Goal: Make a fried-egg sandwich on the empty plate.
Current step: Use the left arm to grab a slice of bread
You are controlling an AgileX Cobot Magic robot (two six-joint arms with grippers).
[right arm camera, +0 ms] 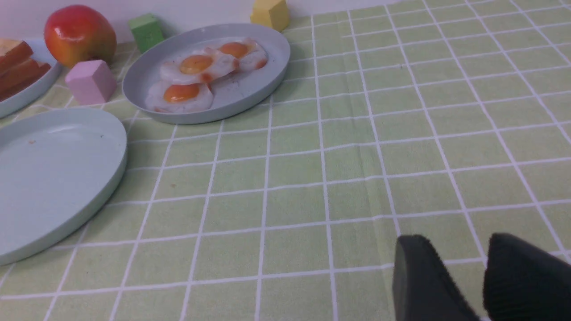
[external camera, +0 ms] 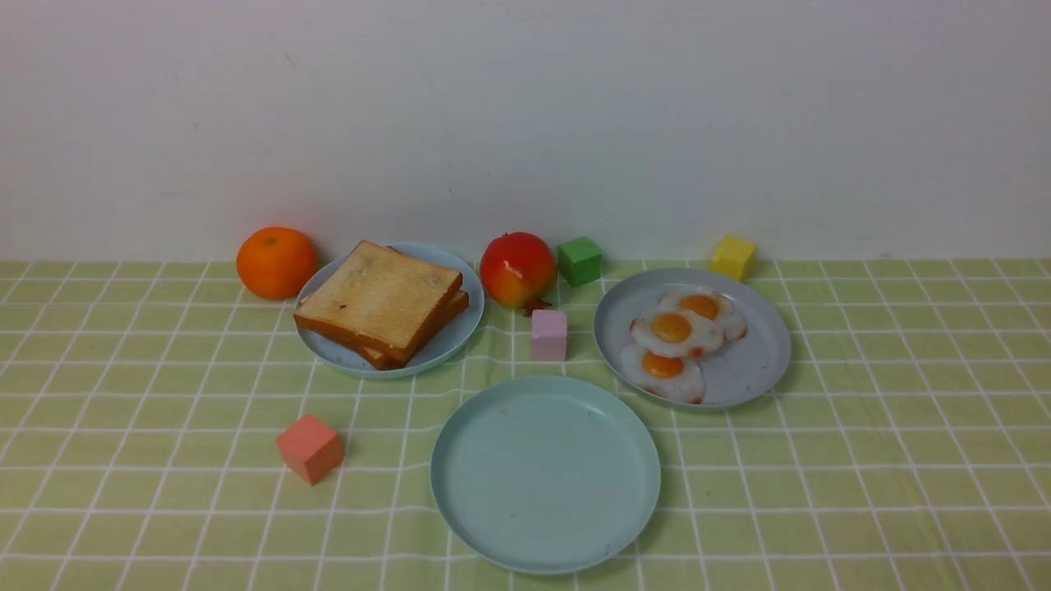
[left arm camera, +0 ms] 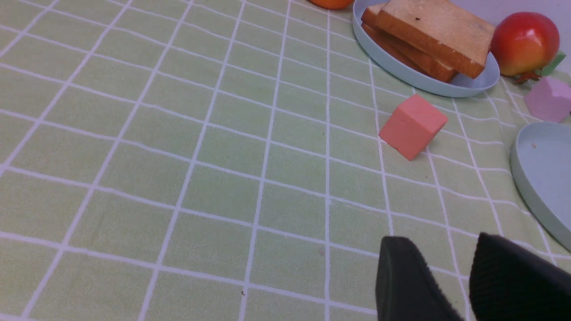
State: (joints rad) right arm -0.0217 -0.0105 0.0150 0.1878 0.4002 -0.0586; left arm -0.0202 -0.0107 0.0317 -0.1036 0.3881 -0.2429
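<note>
Locate the empty plate (external camera: 545, 474) at the front centre of the counter (external camera: 903, 460), on the green checked cloth. Its mint surface is bare.

Note that the fried-egg sandwich is not yet assembled. Its parts lie on two separate plates behind the empty plate:
- Toast slices (external camera: 379, 300): stacked on the sky-blue plate (external camera: 460, 332), behind and to the left.
- Fried eggs (external camera: 673, 328): three, overlapping, on the grey-blue plate (external camera: 751, 361), behind and to the right.

Check the left fingers (left arm camera: 406, 285) in the left wrist view. They stand apart, with cloth showing in the gap, over bare cloth near the salmon cube (external camera: 309, 448). Check the right fingers (right arm camera: 424, 285) in the right wrist view. They also stand apart, gripping nothing, over bare cloth to the right of the empty plate.

Observe the other items:
- Lilac cube (external camera: 548, 334): between the two rear plates.
- Orange (external camera: 277, 263): just left of the sky-blue plate.
- Red apple (external camera: 517, 268) and green cube (external camera: 580, 260): side by side near the wall.
- Yellow cube (external camera: 733, 257): behind the grey-blue plate.
</note>
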